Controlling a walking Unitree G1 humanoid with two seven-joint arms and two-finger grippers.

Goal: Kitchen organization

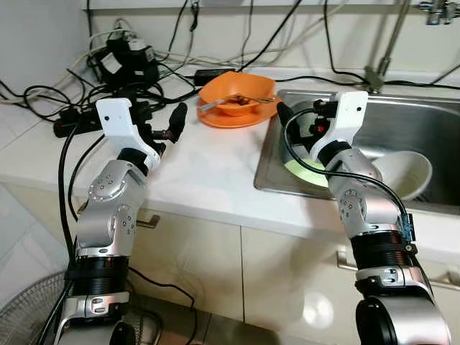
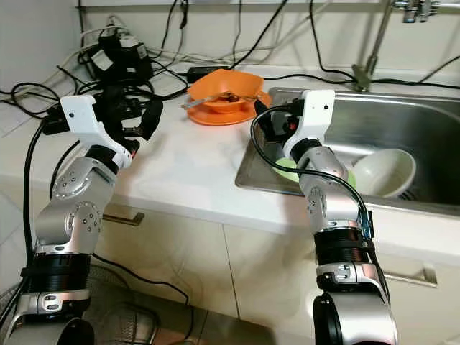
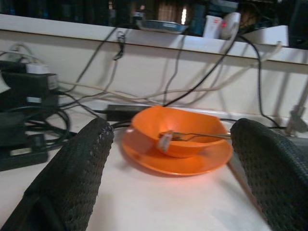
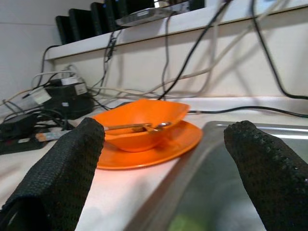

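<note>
An orange bowl [image 1: 241,90] stands on an orange plate [image 1: 233,117] at the back of the white counter [image 1: 201,169], just left of the sink. A metal utensil [image 1: 219,103] lies in the bowl. My left gripper [image 1: 159,123] hovers open over the counter, left of the orange dishes and short of them; in the left wrist view the bowl [image 3: 175,134] sits between its fingers [image 3: 77,173]. Over the sink's near left corner my right gripper [image 1: 302,116] is open, its fingers [image 4: 62,173] pointing at the orange plate [image 4: 159,147]. Neither gripper holds anything.
The steel sink [image 1: 410,122] holds a white bowl [image 1: 406,172] and a green plate [image 1: 305,171] under my right arm. A faucet [image 1: 381,65] rises behind it. Tangled cables and power adapters [image 1: 122,61] crowd the counter's back left. A fan [image 1: 21,316] stands on the floor.
</note>
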